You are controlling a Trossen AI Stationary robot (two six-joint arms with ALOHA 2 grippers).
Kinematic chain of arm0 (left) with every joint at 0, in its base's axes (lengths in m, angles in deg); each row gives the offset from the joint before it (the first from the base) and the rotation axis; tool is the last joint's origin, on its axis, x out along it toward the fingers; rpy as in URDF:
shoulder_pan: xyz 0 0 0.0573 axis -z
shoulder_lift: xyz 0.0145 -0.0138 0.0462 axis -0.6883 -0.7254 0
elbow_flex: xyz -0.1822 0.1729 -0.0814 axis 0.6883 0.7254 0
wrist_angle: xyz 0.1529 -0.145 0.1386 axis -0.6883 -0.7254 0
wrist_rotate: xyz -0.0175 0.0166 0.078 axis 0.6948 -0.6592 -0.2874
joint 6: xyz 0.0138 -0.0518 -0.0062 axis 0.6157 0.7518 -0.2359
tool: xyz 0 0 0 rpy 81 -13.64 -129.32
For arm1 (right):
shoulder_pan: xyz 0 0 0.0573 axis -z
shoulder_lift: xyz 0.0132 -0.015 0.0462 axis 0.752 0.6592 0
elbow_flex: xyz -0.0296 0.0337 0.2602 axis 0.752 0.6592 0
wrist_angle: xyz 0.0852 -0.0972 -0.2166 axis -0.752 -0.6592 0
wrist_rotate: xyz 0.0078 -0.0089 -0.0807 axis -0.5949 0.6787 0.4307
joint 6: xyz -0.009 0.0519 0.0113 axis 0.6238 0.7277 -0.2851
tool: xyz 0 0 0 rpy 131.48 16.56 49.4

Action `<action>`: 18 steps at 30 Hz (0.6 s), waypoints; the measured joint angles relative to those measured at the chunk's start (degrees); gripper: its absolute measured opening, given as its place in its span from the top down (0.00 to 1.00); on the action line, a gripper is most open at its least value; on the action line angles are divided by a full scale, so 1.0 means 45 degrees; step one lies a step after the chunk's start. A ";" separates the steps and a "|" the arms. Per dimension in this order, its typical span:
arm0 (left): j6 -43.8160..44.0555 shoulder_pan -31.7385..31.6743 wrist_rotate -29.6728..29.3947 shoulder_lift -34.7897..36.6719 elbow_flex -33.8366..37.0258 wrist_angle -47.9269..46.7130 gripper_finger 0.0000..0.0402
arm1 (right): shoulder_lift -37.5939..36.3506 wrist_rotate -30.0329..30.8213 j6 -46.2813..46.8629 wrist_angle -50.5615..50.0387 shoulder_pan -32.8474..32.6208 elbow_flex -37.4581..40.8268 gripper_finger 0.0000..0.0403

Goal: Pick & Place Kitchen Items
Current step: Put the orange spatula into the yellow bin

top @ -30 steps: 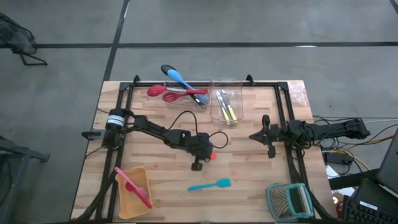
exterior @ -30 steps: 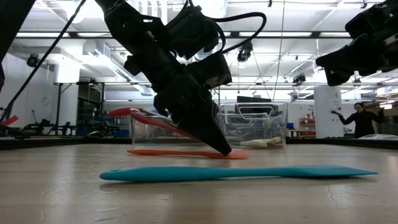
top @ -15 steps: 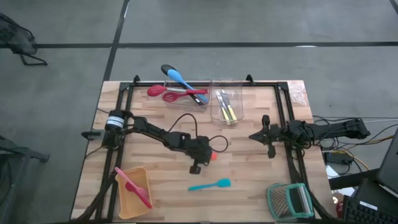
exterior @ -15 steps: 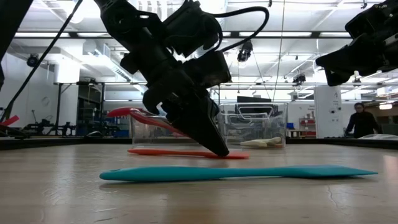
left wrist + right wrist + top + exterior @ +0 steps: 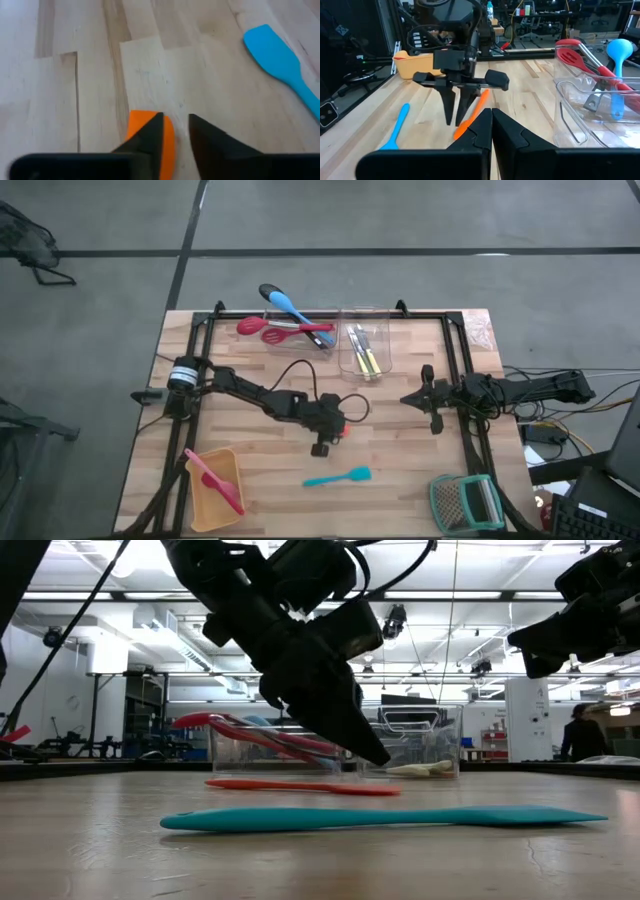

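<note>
An orange spatula (image 5: 300, 786) lies flat on the wooden table near its middle; it also shows in the high view (image 5: 346, 426). My left gripper (image 5: 375, 756) hangs a little above it, fingers pointing down and slightly apart, and holds nothing. In the left wrist view the spatula's blade (image 5: 145, 131) shows beside one finger of my left gripper (image 5: 176, 125). A teal spatula (image 5: 338, 477) lies flat nearer the table's front edge. My right gripper (image 5: 408, 399) waits at the table's right, shut and empty.
At the back, one clear tub (image 5: 362, 340) holds yellow-handled cutlery. A second tub holds red slotted spoons (image 5: 285, 330) and a blue spoon (image 5: 290, 305). A yellow tray (image 5: 215, 485) with a pink spatula stands front left, and a teal-framed grater (image 5: 465, 502) front right. A person (image 5: 578, 735) stands in the room behind.
My left gripper has risen off the table, from touching the orange spatula to hanging clear above it, and has gone a little toward the table's right edge. The orange spatula stays flat on the table.
</note>
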 joint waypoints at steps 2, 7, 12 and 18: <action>0.0006 -0.0017 0.0000 0.0000 0.0000 -0.0010 0.69 | 0.0005 0.0000 -0.0027 0.0002 0.0000 0.0000 0.98; 0.0485 -0.0246 0.0019 -0.0006 0.0081 0.0014 0.46 | 0.0000 0.0000 -0.0027 0.0002 -0.0002 0.0000 0.98; 0.1245 -0.0536 0.0034 -0.0224 0.0239 0.0025 0.32 | 0.0000 0.0000 -0.0024 0.0001 0.0000 0.0000 0.98; 0.1203 -0.0735 0.0348 -0.0628 0.0330 0.0111 0.30 | 0.0005 0.0011 -0.0005 0.0008 -0.0001 0.0000 0.98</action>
